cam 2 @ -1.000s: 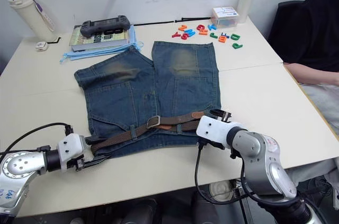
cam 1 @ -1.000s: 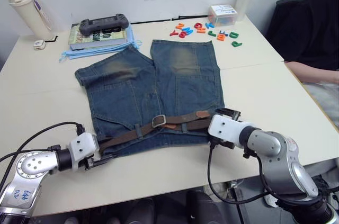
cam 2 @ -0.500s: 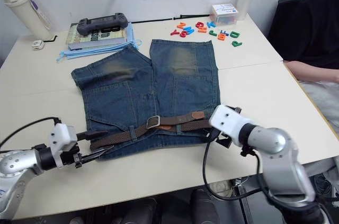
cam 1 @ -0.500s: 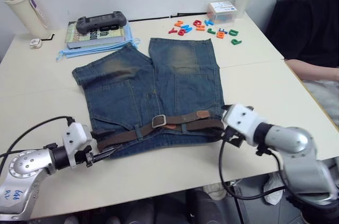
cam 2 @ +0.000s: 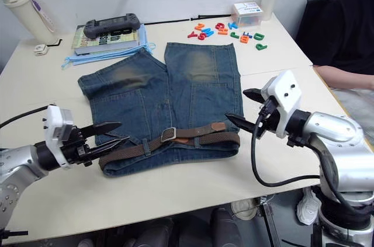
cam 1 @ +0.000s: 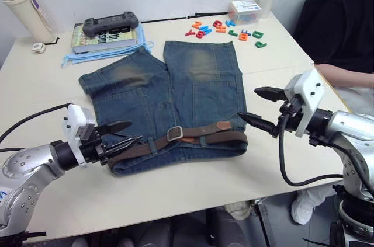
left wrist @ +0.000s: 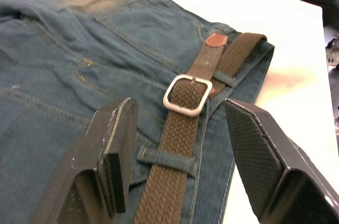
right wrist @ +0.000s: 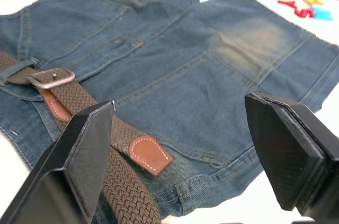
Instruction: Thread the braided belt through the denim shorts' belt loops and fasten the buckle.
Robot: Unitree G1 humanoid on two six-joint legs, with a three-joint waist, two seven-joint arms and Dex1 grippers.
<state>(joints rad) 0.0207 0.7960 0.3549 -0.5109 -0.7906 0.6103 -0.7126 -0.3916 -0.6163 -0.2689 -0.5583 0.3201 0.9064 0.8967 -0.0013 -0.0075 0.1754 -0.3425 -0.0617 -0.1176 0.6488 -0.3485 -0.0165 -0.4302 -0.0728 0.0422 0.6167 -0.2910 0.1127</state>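
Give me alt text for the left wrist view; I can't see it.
The braided belt lies buckled along the denim shorts' waistband, strap through the silver buckle and under a belt loop. The left gripper's open black fingers frame it, touching nothing.

Bare cream counter (cam 1: 175, 183) runs open along the near edge below the blue denim shorts (cam 1: 169, 95), and there's another wide clear stretch to the right of them, where the right hand (cam 1: 252, 105) hangs spread wide just off the waistband corner. The left hand (cam 1: 121, 133) sits with its fingers parted at the waistband's left end, right over the dark brown braided belt (cam 1: 193, 137). Back of the counter is the crowded part: a book with a grey game controller (cam 1: 111, 24) on it, scattered coloured plastic letters (cam 1: 225, 30), a cream bottle (cam 1: 22, 13) at far left.
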